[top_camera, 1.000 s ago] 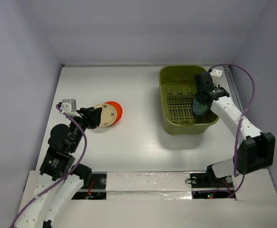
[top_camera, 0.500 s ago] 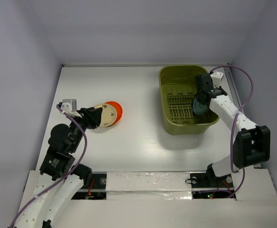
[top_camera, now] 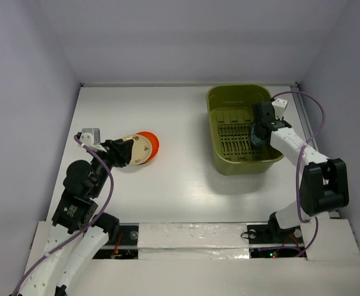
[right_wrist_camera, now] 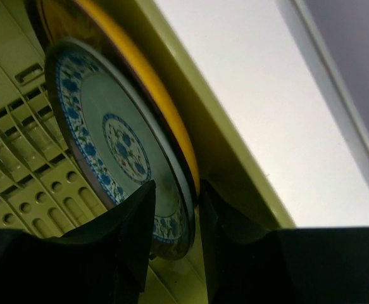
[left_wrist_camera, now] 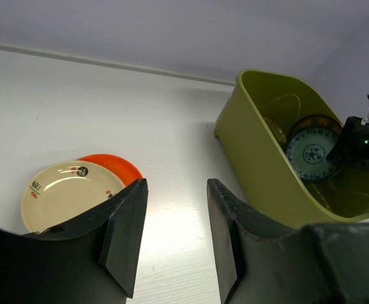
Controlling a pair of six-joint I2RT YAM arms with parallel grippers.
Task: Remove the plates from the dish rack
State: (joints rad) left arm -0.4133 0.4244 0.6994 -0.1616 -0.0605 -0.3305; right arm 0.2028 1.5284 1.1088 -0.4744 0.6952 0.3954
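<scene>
1. Progress is seen on the near left of the tabletop (top_camera: pixel 180 185): a beige plate (left_wrist_camera: pixel 67 196) lies flat and overlaps an orange-red plate (left_wrist_camera: pixel 118 168) tucked beneath its far edge. Two plates are therefore judged to be unloaded.
2. Just on the near side of that pair the left gripper (left_wrist_camera: pixel 175 196) is held wide apart, with nothing between its fingers.
3. Farther off, to the right, the dish rack (top_camera: pixel 235 165) is not yet cleared, so roughly half of the work is judged to remain.
4. Inside it, the blue-patterned plate (right_wrist_camera: pixel 108 139) is stood on edge near the right wall. Its rim is straddled by the right gripper (right_wrist_camera: pixel 176 190), which is set narrow, one finger on each face. Whether the rim is actually pinched cannot be told.
5. Directly behind that plate, against the rack wall, a dark plate with a yellow rim (right_wrist_camera: pixel 146 95) is leaned, almost touching it.
6. Farthest along the rack, a pale round shape (left_wrist_camera: pixel 280 114) is made out. It may be a third plate, though it is too dim to be named with confidence.
</scene>
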